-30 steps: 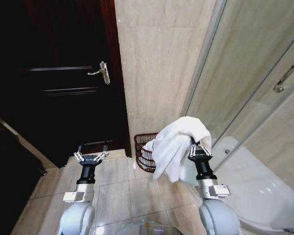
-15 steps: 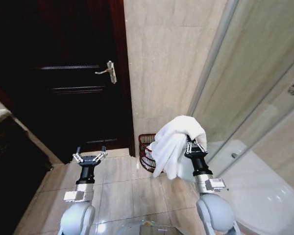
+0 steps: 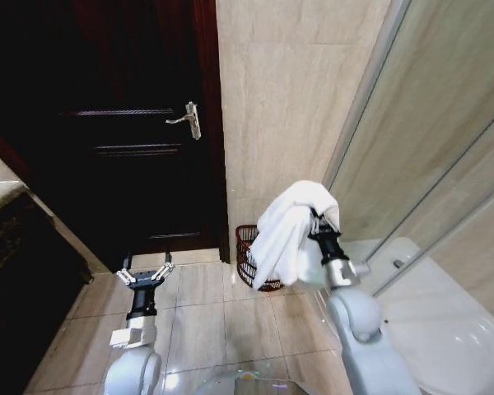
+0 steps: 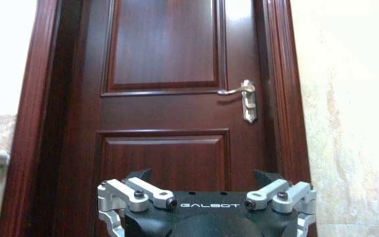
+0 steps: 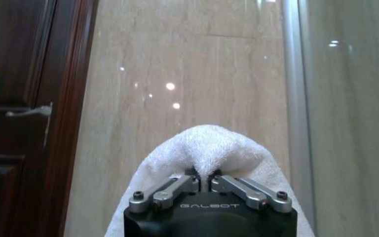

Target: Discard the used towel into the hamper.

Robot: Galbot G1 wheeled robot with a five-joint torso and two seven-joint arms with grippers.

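Bathroom, tiled floor, dark door | R gripper clamped on white towel, held high | wicker hamper on floor by wall, below & just ahead-left of towel | L gripper open, idle.

I am looking at a dark reddish-brown panelled door standing shut, its silver lever handle sitting near the frame edge. A beige tiled wall is running up just beside the door. On my right, a glass shower screen is leaning across, with a white shower tray below. Glossy beige floor tiles are catching reflections.
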